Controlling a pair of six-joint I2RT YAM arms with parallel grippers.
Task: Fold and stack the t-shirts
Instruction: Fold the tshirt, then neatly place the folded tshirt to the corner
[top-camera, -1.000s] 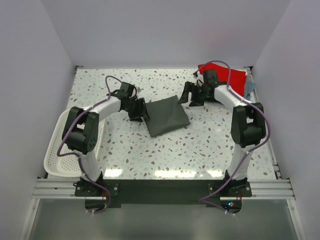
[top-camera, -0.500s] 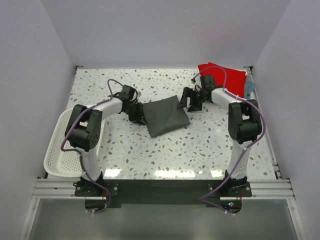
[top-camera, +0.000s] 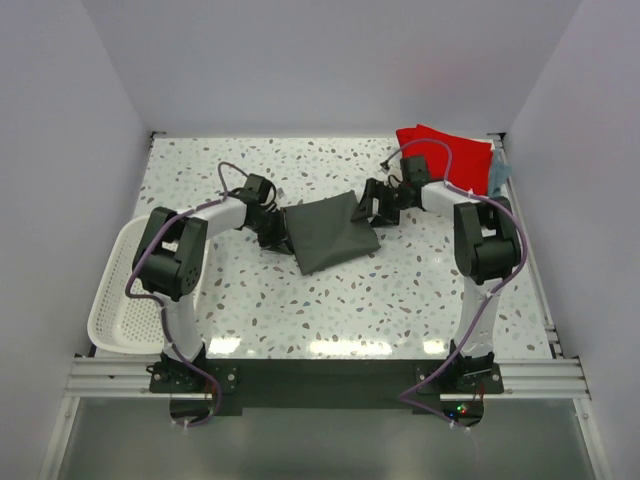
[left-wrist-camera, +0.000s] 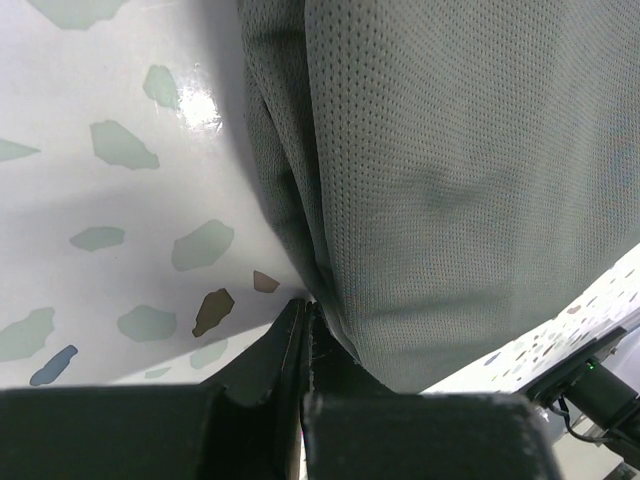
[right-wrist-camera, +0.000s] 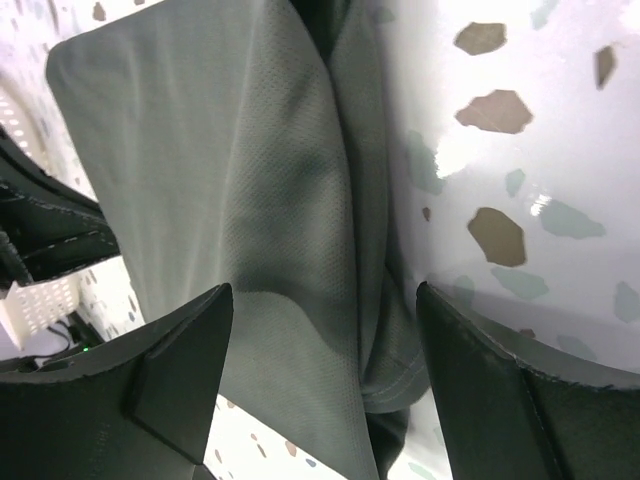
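while the dark grey t-shirt (top-camera: 330, 232) lies folded into a rough rectangle about the middle of the counter (top-camera: 400, 290), somewhat nearer the far edge than the near one, both arms reach in to it from either side. the left hand (top-camera: 279, 234) is down at the shirt's left edge with its fingers (left-wrist-camera: 270, 360) closed tight together. in the left wrist view their tips meet right at the folded rim of the cloth, but whether any fabric is pinched between them cannot be told. the right hand (top-camera: 372, 205) is at the shirt's far right corner, spread wide. its two fingers (right-wrist-camera: 170, 380) stand either side of a band of grey cloth whose layered edges and stitched hem show between them, and it grips nothing. the red t-shirt (top-camera: 455, 155) sits folded in the far right corner of the counter, well apart from the grey one. the light blue-grey t-shirt (top-camera: 499, 175) shows as a sliver just beside it against the right edge. a white basket (top-camera: 110, 300) rests at the left edge toward the near left corner.
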